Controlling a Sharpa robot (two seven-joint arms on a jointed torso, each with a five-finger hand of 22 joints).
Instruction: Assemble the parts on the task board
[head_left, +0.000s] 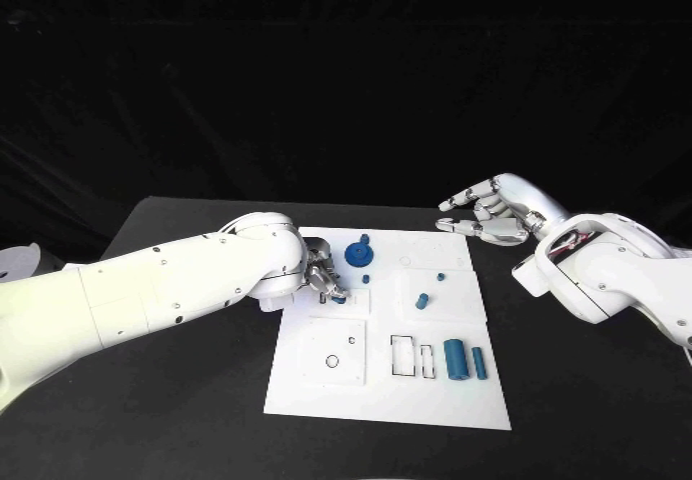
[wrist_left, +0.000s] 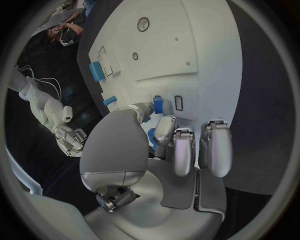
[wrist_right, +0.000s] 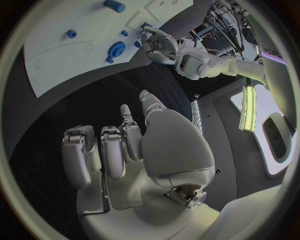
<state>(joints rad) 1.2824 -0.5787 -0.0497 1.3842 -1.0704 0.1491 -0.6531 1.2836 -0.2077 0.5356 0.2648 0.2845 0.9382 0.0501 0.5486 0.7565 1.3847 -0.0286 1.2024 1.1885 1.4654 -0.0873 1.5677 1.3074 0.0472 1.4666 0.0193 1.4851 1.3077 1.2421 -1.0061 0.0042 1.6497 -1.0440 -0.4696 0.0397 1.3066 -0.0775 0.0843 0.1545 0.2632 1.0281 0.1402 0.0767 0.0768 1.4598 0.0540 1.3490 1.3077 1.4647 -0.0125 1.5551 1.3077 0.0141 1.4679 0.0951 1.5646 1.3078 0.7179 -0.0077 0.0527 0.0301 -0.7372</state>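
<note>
Now | left hand (head_left: 320, 283) pinches a small blue part (wrist_left: 158, 104) over the task board (head_left: 433, 400) | right hand (head_left: 488, 212) loosely spread, holding nothing

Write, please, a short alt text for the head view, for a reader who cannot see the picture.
The left robot hand reaches onto the white task board and pinches a small blue part near the board's left side. The right robot hand hovers, holding nothing, beyond the board's far right corner. A blue gear, a small peg and two blue cylinders lie on the board.

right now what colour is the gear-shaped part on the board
Blue; the gear shows best in the head view.
</note>
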